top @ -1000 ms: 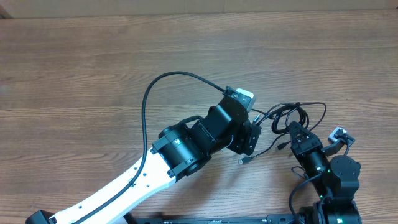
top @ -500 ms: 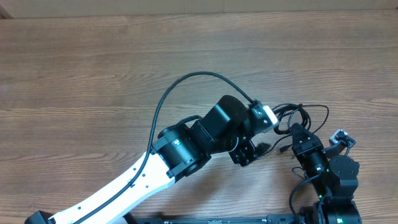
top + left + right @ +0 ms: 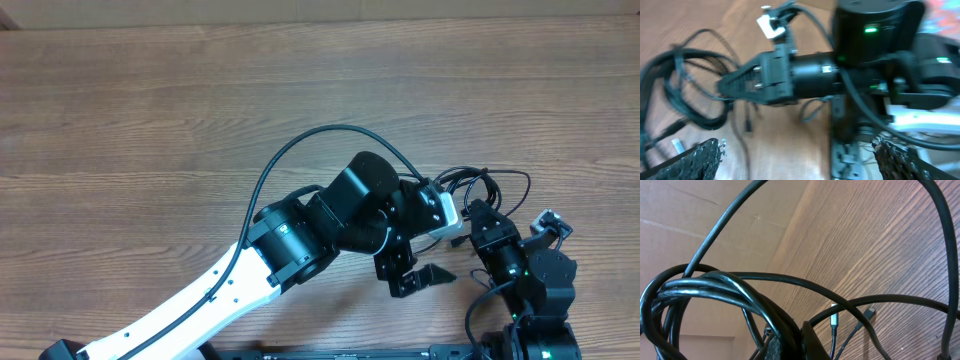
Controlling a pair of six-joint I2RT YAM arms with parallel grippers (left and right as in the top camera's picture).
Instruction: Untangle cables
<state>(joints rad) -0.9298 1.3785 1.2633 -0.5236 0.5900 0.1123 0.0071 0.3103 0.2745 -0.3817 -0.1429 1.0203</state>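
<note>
The brown wood-grain surface (image 3: 120, 120) carries everything. Across it reaches the long white-and-black left arm (image 3: 300, 235), and the shorter black right arm (image 3: 545, 275) stands at the near right edge.

The thin black cables (image 3: 482, 183) hang in a loose knot of overlapping loops above the surface, just beyond the right arm's tip and beside the left arm's wrist.

The left pincer (image 3: 412, 272) stands wide open with nothing between its fingers, hovering near the knot but apart from it. The right pincer (image 3: 477, 212) is fully closed, and several cords bunch at its fingers in its own wrist view, so it appears to be pinching part of the bundle.

Small silver-tipped plug connectors (image 3: 833, 321) dangle free above the wood.

These cords look light and limp. I judge they would sag and drag the rest along when lifted, and slip through a loose pinch. A free end close behind a plug seems the best hold, because the plug body stops the cord sliding out and the strand can be drawn clear of the loops.
</note>
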